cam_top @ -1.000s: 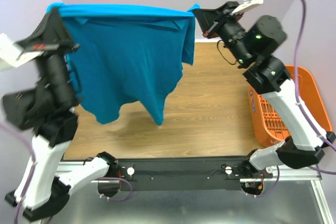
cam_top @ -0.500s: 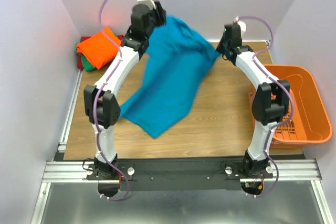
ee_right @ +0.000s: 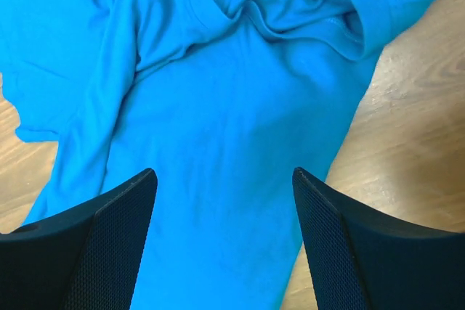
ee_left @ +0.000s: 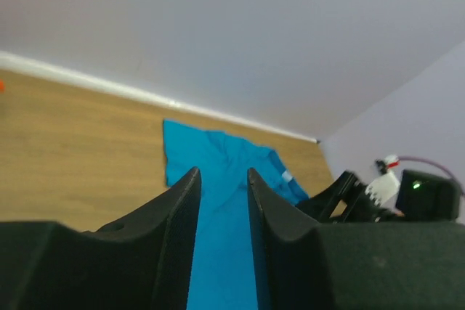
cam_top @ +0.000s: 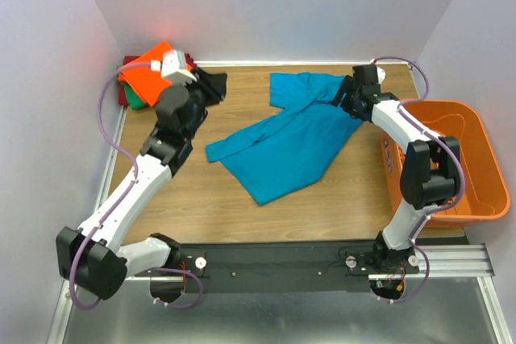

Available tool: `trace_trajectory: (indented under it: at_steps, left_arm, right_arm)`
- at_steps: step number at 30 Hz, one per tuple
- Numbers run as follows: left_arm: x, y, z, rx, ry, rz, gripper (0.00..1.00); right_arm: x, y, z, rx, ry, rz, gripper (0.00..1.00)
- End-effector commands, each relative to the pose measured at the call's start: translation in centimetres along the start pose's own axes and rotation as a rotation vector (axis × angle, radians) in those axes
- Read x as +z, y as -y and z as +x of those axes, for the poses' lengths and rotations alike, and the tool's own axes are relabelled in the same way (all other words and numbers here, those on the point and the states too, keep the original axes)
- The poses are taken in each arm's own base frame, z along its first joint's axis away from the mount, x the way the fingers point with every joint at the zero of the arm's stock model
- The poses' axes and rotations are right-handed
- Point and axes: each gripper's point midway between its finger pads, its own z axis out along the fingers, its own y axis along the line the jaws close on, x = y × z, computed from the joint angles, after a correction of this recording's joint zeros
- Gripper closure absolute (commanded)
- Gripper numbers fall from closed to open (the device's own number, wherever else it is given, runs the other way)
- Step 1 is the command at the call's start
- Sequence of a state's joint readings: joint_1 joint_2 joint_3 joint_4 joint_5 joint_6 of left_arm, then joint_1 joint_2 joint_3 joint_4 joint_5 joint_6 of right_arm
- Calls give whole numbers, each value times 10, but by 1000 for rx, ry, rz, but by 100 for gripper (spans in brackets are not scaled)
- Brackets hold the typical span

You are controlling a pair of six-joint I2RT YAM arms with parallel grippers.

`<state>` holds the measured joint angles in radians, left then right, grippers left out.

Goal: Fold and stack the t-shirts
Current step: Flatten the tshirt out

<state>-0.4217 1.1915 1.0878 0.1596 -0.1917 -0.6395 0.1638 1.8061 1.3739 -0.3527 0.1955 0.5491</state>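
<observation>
1. Table (cam_top: pixel 339 191) — bare wood lay in front of the shirt and to its left. I judged this enough room to spread and fold without nearing an edge.
2. Teal-blue t-shirt (cam_top: pixel 290 138): it lay loose and rumpled on the table, running diagonally from far right toward the centre. I judged it should be flattened before any fold by drawing the shoulders and hem apart.
3. Orange basket (cam_top: pixel 476 118): it sat at the right edge, close to my right arm, so sweeps there should be kept short.
4. Folded stack (cam_top: pixel 145 70): it sat in the far-left corner, orange shirt on top, well apart from the teal shirt.
5. Right gripper (ee_right: pixel 221 176): its fingers were wide apart and empty above the collar (ee_right: pixel 240 12).
6. Left gripper (cam_top: pixel 216 84): its fingers were narrowly apart and empty, near the stack and off the shirt.
</observation>
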Motion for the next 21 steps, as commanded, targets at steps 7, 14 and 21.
trace_trajectory:
  at_steps: [7, 14, 21]
  left_arm:
    - [-38, -92, 210, -64, -389, -237, 73]
    - [-24, -120, 266, -32, -520, -335, 87]
    - [-10, -207, 287, -121, -596, -503, 100]
  right_arm:
    - [15, 23, 50, -15, -60, 31, 18]
    - [34, 29, 92, -78, -150, 67, 19]
    - [18, 0, 141, -124, -208, 28, 18]
